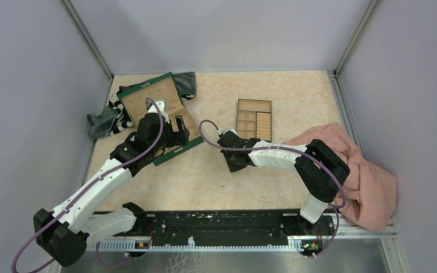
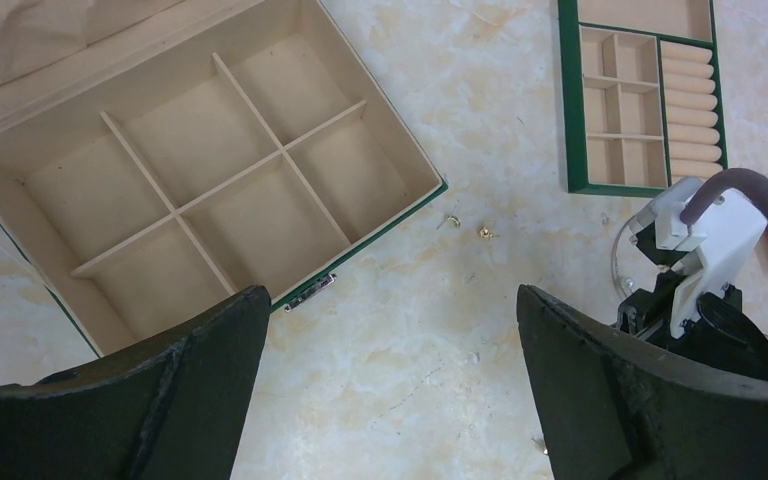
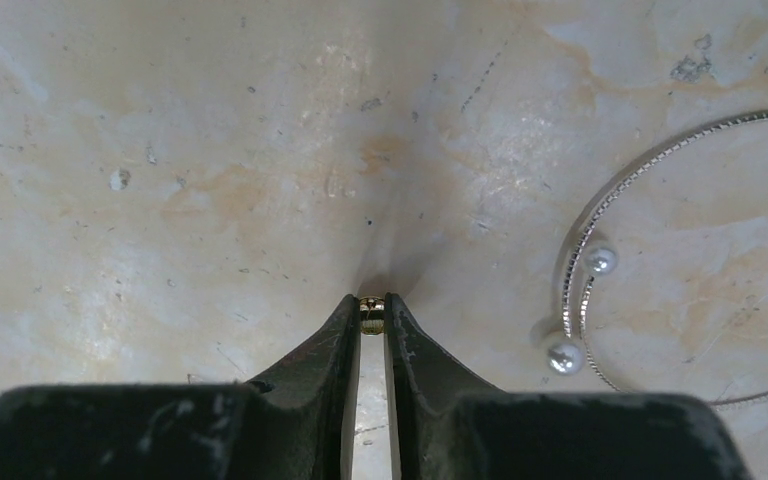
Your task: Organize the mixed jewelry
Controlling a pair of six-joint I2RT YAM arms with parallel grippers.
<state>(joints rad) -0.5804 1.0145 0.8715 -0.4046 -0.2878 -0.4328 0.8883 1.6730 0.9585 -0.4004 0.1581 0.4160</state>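
My right gripper [image 3: 371, 312] is shut on a tiny gold earring [image 3: 370, 316], pinched at its fingertips just above the table; in the top view it [image 1: 231, 161] sits mid-table. A thin silvery wire hoop [image 3: 600, 215] with two pearl ends lies on the table to its right. My left gripper [image 2: 390, 340] is open and empty, over the open green box [image 2: 200, 180]; in the top view it [image 1: 177, 133] is at the box's near edge. Two gold earrings [image 2: 468, 227] lie past the box's corner, one more speck [image 1: 222, 185] nearer the bases.
A green-rimmed tan compartment tray [image 1: 254, 119] stands behind the right gripper, also in the left wrist view [image 2: 645, 95]. A pink cloth [image 1: 364, 170] is heaped at the right. A striped and grey cloth [image 1: 111, 116] lies by the box at left.
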